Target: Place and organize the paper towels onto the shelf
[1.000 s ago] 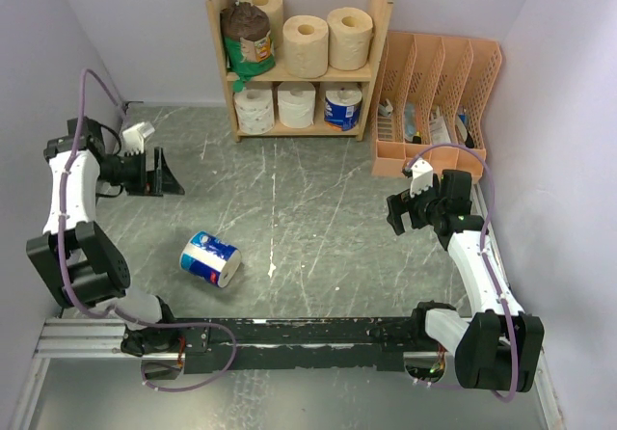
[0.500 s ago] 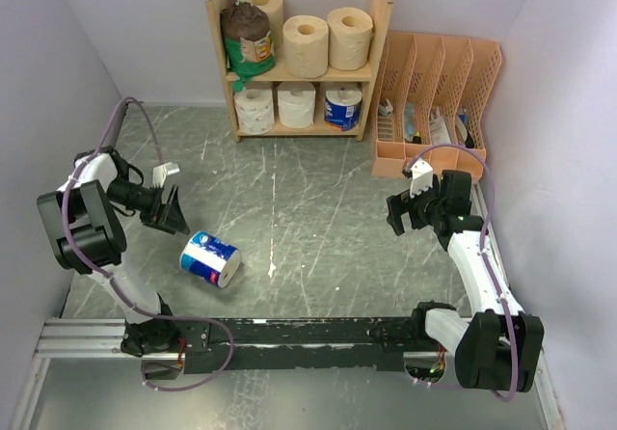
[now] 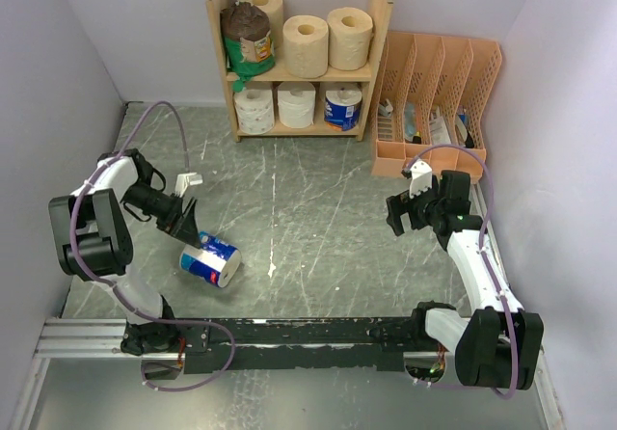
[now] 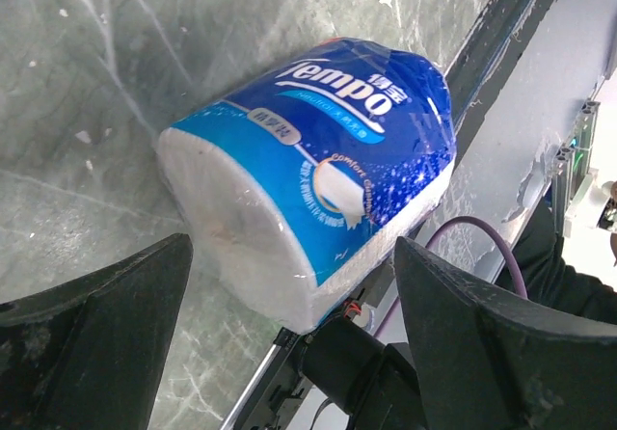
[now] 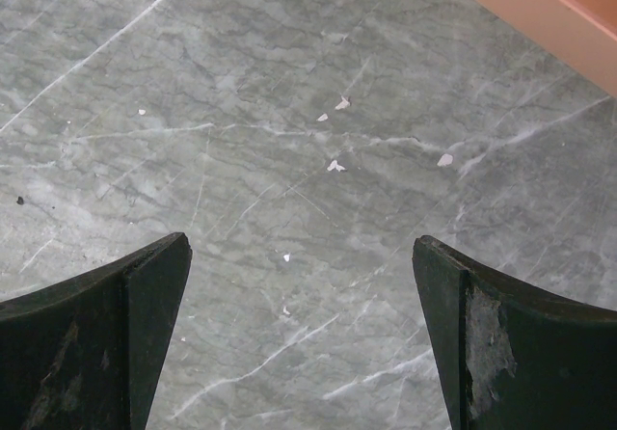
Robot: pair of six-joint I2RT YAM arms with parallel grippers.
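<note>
A blue-wrapped paper towel roll (image 3: 210,259) lies on its side on the grey table at the near left; the left wrist view shows it close up (image 4: 308,170). My left gripper (image 3: 187,226) is open just above and beside it, jaws wide on either side, not touching. The wooden shelf (image 3: 299,54) stands at the back. Its top tier holds a green-and-brown wrapped roll (image 3: 249,40) and three tan rolls (image 3: 307,44). Its lower tier holds two white rolls (image 3: 254,110) and a blue-wrapped roll (image 3: 342,107). My right gripper (image 3: 410,213) is open and empty over bare table (image 5: 308,160).
A peach-orange slotted file organizer (image 3: 434,102) stands to the right of the shelf, near my right arm. A black rail (image 3: 289,334) runs along the table's near edge. Walls close in left, back and right.
My left gripper has swung from the far left toward the near right, down to the blue-wrapped roll. The roll and the right arm have not moved.
</note>
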